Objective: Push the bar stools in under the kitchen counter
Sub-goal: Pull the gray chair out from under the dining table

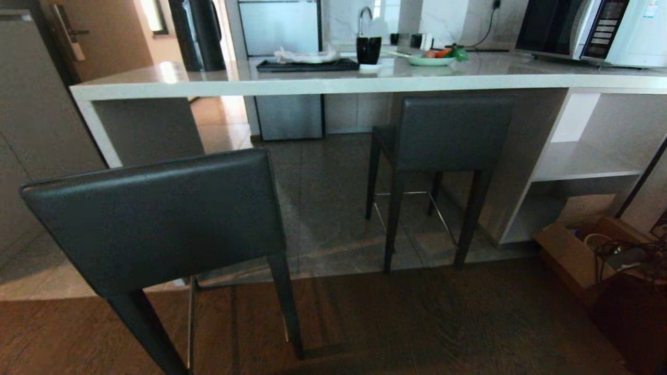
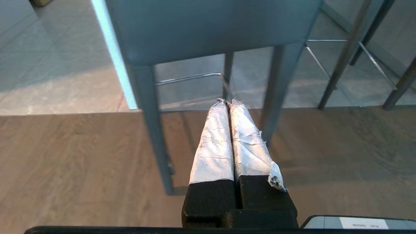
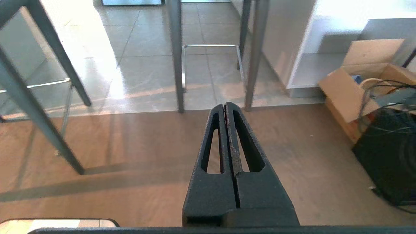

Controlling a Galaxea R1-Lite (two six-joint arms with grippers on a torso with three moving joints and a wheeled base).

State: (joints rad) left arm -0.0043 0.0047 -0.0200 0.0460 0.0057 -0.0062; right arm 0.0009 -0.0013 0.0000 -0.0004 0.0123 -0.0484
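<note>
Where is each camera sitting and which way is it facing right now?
Head view: high on the robot, looking forward and down at the kitchen counter, near stool and far stool; no arm shows.
Left wrist view: behind the shut left pincer, aimed at the near stool.
Right wrist view: behind the shut right pincer, aimed at the far stool's legs and the cardboard box.
Shared: both stools appear in all three views.

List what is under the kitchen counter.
Under the kitchen counter: the far bar stool, partly tucked in, tiled floor and white shelves. Its seat is hidden by its backrest.
</note>
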